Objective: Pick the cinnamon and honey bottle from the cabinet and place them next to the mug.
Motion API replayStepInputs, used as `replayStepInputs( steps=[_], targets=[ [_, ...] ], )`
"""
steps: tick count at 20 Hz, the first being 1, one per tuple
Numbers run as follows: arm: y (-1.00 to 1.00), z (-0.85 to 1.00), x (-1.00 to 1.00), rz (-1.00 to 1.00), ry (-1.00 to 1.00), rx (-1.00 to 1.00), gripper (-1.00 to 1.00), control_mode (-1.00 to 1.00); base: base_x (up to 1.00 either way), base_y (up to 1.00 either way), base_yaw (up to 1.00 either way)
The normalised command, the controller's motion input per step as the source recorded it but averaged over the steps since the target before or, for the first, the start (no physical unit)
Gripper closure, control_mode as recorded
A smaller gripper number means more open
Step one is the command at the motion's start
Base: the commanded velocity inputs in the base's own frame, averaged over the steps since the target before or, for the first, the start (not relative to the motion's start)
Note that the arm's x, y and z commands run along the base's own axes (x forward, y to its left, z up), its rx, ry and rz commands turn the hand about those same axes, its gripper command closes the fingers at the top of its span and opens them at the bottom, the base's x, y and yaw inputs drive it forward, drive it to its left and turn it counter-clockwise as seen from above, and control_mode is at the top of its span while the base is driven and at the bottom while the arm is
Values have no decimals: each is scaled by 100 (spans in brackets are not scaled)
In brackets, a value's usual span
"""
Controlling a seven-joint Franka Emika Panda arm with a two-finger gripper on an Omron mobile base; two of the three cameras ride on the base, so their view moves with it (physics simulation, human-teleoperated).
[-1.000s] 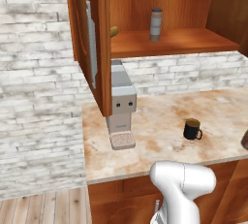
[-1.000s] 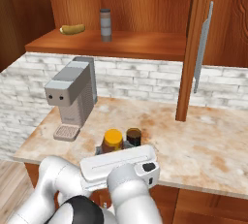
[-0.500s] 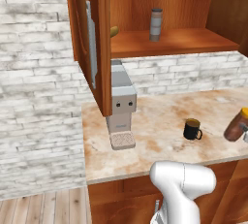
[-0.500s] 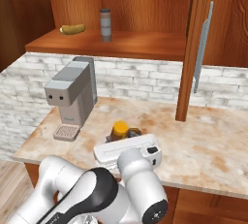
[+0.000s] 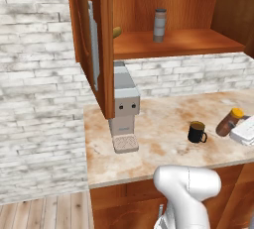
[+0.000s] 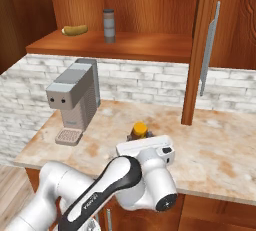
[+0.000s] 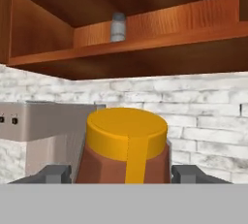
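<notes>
Now gripper (image 7: 124, 174) clasps honey bottle (image 7: 127, 145) (beside mug (image 5: 197, 132)).

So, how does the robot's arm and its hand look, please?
The arm has glossy white rounded shells, with a dark joint band carrying small pale lettering. The hand is a flat white block with a small dark spot on its side; its two fingertips are small, grey and blocky. No cables are visible.
</notes>
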Motion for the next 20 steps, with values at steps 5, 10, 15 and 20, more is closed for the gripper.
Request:
replayStepInputs(
  steps=[5, 10, 15, 20],
  targets=[
    [-76, -54, 56, 0, -10, 0, 100, -100, 0, 0, 0],
    [-35, -26, 42, 0, -4, 0, 100, -100, 0, 0, 0],
    [-6, -28, 38, 0, 1, -4, 100, -100, 0, 0, 0],
    [-18, -29, 64, 0, 0, -3, 100, -100, 0, 0, 0]
  ],
)
